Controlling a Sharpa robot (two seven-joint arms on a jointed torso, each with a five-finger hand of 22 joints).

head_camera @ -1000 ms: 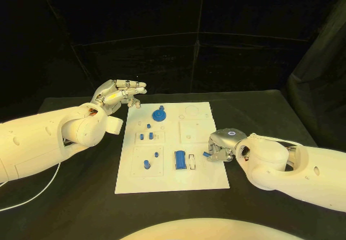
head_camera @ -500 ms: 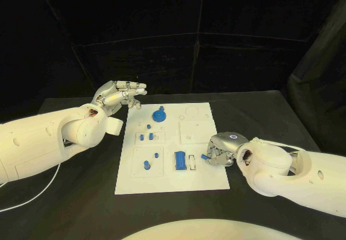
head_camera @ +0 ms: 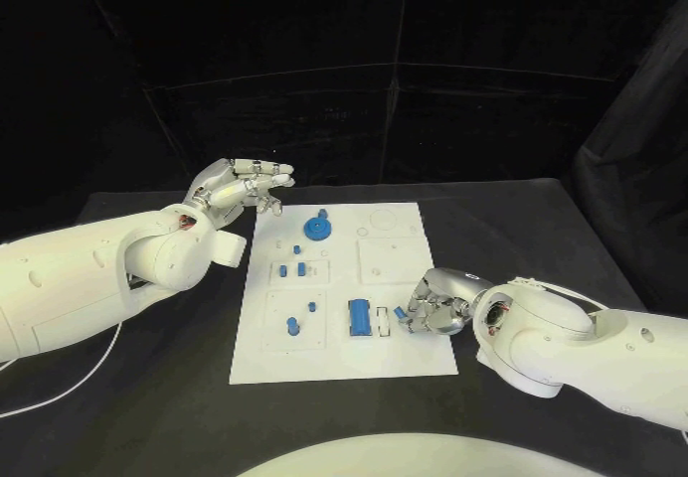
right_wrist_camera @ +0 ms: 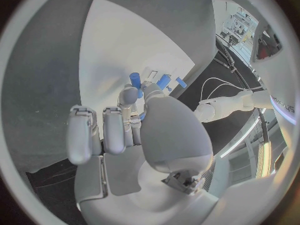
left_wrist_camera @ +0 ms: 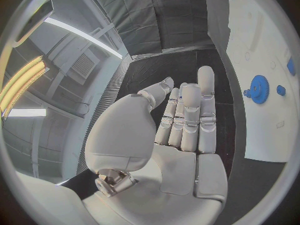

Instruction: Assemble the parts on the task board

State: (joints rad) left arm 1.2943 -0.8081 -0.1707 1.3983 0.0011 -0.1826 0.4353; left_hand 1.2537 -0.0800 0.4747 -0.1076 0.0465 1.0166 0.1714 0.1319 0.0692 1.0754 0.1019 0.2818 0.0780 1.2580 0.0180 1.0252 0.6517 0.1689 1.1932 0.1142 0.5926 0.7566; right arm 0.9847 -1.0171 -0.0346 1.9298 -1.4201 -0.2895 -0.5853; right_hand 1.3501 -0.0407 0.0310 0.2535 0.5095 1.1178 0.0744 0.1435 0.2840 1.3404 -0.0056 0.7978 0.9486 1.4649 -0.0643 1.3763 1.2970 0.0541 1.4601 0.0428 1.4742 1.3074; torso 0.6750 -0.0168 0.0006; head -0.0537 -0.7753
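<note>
The white task board (head_camera: 338,350) lies in the middle of the black table. On it are a blue gear (head_camera: 317,231), small blue pegs (head_camera: 291,269), two blue pieces (head_camera: 294,324) and a blue block (head_camera: 357,316). My right hand (head_camera: 437,304) is low over the board's right edge. It pinches a small blue part (head_camera: 400,312) right beside a white slot (head_camera: 382,320). In the right wrist view the fingers (right_wrist_camera: 127,96) point at the blue block (right_wrist_camera: 135,79). My left hand (head_camera: 241,184) hovers past the board's far left corner, its fingers (left_wrist_camera: 187,116) stretched out and holding nothing.
The board's right half has white round and square fixtures (head_camera: 385,256) with no blue parts in them. Bare black table (head_camera: 516,229) surrounds the board, and black curtains close off the back. A white cable (head_camera: 72,388) trails at the near left.
My right hand has moved left and nearer, bringing the small blue part in over the board's right edge toward the white slot. The left hand has barely shifted.
</note>
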